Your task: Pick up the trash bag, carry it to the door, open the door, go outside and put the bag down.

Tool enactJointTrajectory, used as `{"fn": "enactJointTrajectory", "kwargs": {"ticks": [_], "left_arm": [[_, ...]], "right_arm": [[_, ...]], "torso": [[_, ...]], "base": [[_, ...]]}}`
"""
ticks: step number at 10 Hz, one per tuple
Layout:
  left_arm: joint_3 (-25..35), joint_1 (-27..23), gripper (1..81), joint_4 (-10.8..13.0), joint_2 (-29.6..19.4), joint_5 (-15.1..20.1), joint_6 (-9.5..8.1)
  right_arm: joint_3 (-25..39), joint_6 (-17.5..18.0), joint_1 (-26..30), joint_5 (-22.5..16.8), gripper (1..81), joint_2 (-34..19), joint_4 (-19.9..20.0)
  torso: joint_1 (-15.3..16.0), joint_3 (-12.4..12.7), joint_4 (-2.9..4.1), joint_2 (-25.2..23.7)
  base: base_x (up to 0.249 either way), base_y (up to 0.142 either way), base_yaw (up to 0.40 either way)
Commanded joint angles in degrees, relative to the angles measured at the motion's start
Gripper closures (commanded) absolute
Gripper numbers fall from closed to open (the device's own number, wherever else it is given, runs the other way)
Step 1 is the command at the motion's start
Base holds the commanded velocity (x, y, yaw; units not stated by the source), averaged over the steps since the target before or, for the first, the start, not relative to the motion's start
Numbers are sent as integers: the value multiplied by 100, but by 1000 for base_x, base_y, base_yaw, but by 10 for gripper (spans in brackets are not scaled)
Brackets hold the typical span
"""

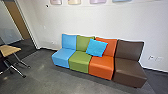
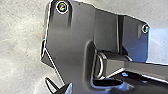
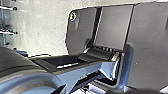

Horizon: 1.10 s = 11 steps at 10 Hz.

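Note:
Toward the upper left of the head view, a tan upright panel (image 1: pixel 19 21) stands beyond a dark-framed opening or glass wall; whether it is a door I cannot tell. A dark pointed part (image 2: pixel 65 88) juts in low in the left wrist view, near a thin dark loop. Pale grey floor lies around the robot's own plate there. The right wrist view has a similar dark tip (image 3: pixel 60 89) beside the robot's jointed bar. How either gripper stands, I cannot make out.
Blue (image 1: pixel 62 58), green (image 1: pixel 80 61), orange (image 1: pixel 101 67) and brown (image 1: pixel 130 73) seats line the white wall (image 1: pixel 100 22), with a blue cushion (image 1: pixel 97 47) on them. A wooden-topped table or seat (image 1: pixel 9 50) with metal legs is at the left.

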Motion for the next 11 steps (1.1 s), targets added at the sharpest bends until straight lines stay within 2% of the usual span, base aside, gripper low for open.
{"fn": "enactJointTrajectory", "kwargs": {"ticks": [1, 3, 5, 6, 8, 9, 11], "left_arm": [[788, -338, 10, -130, -632, 210, -18], [1422, -479, 10, -350, -1090, 218, -18], [1784, -716, 10, -675, -1459, 262, -18], [1775, -883, 10, -886, -1548, 323, -18], [1740, -1322, 10, -1202, -1662, 745, -18], [1678, -1541, 10, -1290, -1662, 859, -18], [1581, -1867, 10, -1519, -1627, 1009, -18]], "right_arm": [[1747, 50, 469, -382, 10, -1509, 80], [2366, 50, 670, -391, 10, -2134, 80], [2638, 191, 1004, -452, 10, -2767, 211], [2796, 200, 1189, -470, 10, -3083, 430], [3226, 200, 1549, -609, 10, -3663, 668], [3385, 208, 1725, -794, 10, -3848, 686], [3526, 200, 1787, -865, 10, -4103, 905]], "torso": [[365, -529, 0, -564], [507, -735, 0, -798], [758, -1106, 0, -1192], [881, -752, 0, -1384], [1067, -940, 0, -1659], [1185, -990, 0, -1854], [1403, -997, 0, -2188]], "base": [[0, 0, 0], [0, 0, 0], [0, 0, 0], [0, 0, 0], [0, 0, 0], [0, 0, 0], [0, 0, 0]]}}
